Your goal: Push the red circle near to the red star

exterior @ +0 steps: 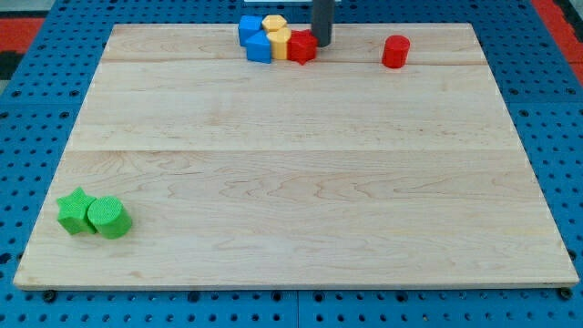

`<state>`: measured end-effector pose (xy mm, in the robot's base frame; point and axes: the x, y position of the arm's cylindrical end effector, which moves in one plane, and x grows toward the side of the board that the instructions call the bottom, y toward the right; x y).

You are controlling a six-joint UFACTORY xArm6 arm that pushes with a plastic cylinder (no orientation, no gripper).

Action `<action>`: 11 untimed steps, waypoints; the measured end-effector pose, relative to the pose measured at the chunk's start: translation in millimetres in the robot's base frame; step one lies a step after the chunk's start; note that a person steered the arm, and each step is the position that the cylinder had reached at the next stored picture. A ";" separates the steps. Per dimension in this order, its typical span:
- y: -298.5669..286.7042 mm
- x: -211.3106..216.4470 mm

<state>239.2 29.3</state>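
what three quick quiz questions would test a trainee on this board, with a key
1. True or false: the red circle touches the red star.
2. Which blocks sit at the view's bottom left? A) two blue B) green star and green circle C) two yellow
3. Fill in: my tip sits just to the view's ____ of the red star.

Key
1. False: bare wooden board lies between them; the circle stands alone to the view's right.
2. B
3. Right: it is at the star's right edge, at the cluster with the blue blocks and yellow blocks.
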 end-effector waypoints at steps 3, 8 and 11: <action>-16.7 137.5; 181.7 23.3; 54.3 18.2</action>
